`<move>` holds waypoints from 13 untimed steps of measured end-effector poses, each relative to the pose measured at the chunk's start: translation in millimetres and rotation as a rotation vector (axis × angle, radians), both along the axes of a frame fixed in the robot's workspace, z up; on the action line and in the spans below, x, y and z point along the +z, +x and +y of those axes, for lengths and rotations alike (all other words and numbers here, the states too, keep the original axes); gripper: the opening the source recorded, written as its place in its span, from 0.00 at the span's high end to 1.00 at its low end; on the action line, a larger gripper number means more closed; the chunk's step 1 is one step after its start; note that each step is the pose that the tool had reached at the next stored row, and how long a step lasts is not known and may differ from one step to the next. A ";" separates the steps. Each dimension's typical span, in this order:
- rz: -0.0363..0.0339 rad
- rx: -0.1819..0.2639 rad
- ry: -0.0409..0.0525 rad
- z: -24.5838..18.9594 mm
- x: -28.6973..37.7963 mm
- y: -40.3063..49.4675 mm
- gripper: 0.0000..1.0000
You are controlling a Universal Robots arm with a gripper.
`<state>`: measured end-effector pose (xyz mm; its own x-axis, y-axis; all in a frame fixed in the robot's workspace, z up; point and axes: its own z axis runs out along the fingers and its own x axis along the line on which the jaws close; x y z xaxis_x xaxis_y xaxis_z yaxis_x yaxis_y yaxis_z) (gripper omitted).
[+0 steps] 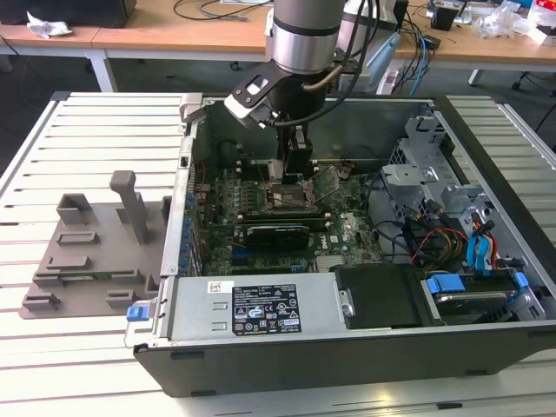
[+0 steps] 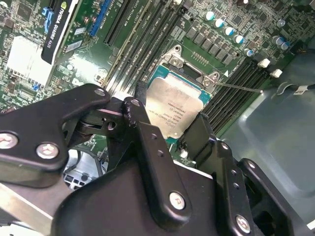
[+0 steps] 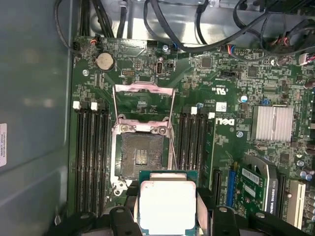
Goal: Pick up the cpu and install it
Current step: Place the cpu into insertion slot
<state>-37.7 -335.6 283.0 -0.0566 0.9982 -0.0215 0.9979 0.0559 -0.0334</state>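
The cpu, a thin square chip with a silvery top and a green rim, is pinched between my gripper's black fingers. In the second wrist view the cpu hangs tilted just over the open socket, apart from it. The socket's metal load plate is flipped up. In the exterior view my gripper reaches down into the open computer case, right above the socket on the green motherboard.
Memory slots flank the socket on both sides. A graphics card lies near it, and cables and a drive cage crowd the case. A grey plastic tray rests on the slatted table at the exterior view's left.
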 end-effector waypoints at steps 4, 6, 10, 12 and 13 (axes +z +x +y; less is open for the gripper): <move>0.0001 0.000 -0.0001 0.4 -3.6 0.2 0.45; 0.0000 0.000 -0.0001 0.4 -6.0 0.3 0.45; 0.0001 0.000 -0.0001 0.4 -9.4 0.3 0.45; 0.0000 0.000 -0.0001 0.4 -10.8 0.3 0.45; 0.0000 0.000 -0.0001 0.4 -11.3 0.3 0.45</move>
<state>-37.4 -335.1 271.7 -0.0566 0.9982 -0.0216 0.9979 0.0558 -0.0334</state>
